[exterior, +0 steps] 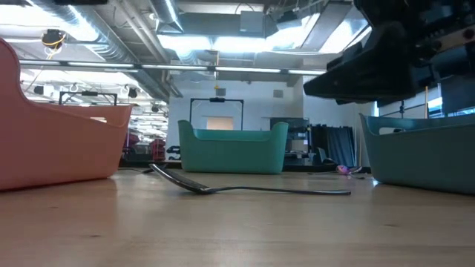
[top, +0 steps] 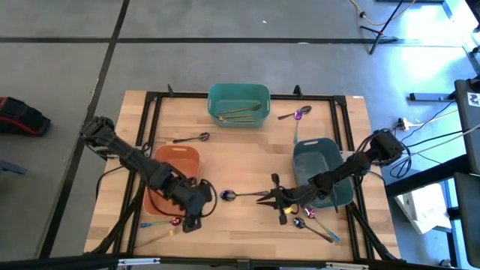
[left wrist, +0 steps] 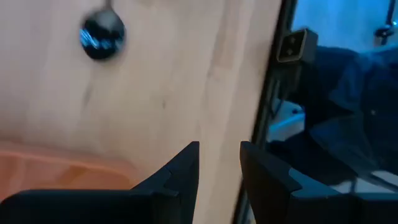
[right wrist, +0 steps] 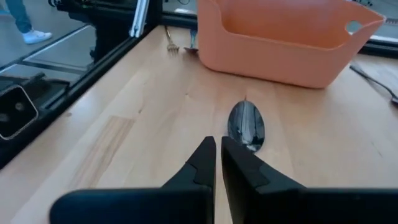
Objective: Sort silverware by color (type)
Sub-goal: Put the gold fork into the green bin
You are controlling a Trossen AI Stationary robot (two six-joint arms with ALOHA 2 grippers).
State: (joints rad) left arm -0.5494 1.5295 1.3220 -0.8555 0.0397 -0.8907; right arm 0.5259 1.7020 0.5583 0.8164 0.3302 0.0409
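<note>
High view shows the right gripper [top: 264, 197] low over the tabletop [top: 247, 157], with a dark spoon [top: 238, 195] lying right in front of its tips. Its fingers are pressed together, and in the right wrist view the spoon bowl [right wrist: 247, 126] sits just past them, so the spoon looks free, not pinched. The left gripper [top: 189, 223] is on the far side of that spoon, beside the orange bin [top: 174, 159], with its fingers a little apart and nothing between them. More silverware is spread around: a dark spoon [top: 193, 139] beyond the orange bin, a purple spoon [top: 297, 115] far up next to the teal bin [top: 238, 103], gold pieces [top: 240, 112] inside the teal bin, and a few pieces [top: 309, 222] just behind the right gripper near the grey-blue bin [top: 322, 171]. A blue and a gold piece [top: 160, 225] lie close by the left gripper. I think the next job is to pick up the spoon in front. The spoon is thin and flat, so closed fingers could just push it along the wood. If the fingers open too late, they may slide over it. The two grippers are near each other, so they could bump.
</note>
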